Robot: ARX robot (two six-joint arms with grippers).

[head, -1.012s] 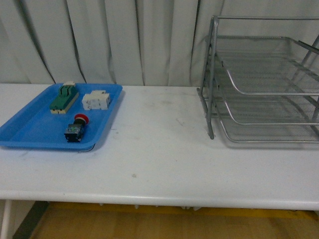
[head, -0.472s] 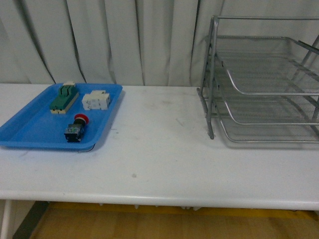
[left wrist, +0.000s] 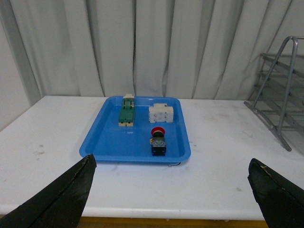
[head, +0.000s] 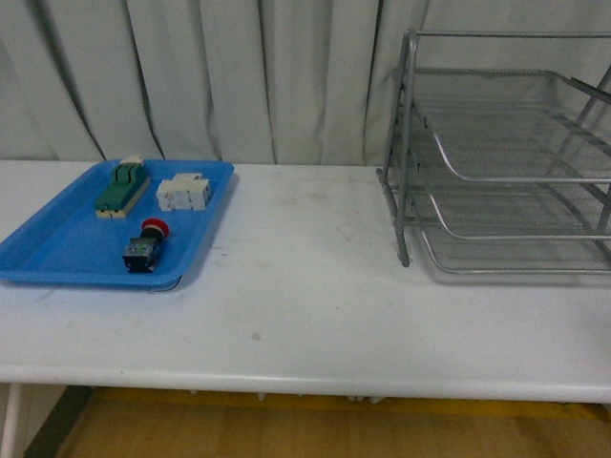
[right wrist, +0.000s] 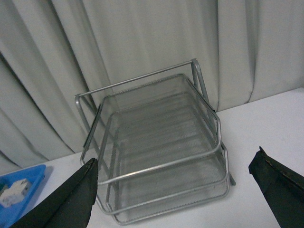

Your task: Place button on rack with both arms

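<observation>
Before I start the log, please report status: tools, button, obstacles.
Left tool open, right tool open, both empty. Button lies in blue tray. No obstacle visible toward rack.

A white table (head: 315, 324) carried a blue tray (head: 67, 260) towards its left and a silver wire rack (head: 405, 153) at its right, well apart

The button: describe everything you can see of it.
The button is a push switch with a round red mushroom cap on a blocky black body with some blue, apparently plastic. It seems to lie on its side on the floor of the blue tray, near the tray's front edge, cap pointing away from the robot. It sits apart from the white component and green-topped block behind it. Nothing grips it.
</observation>
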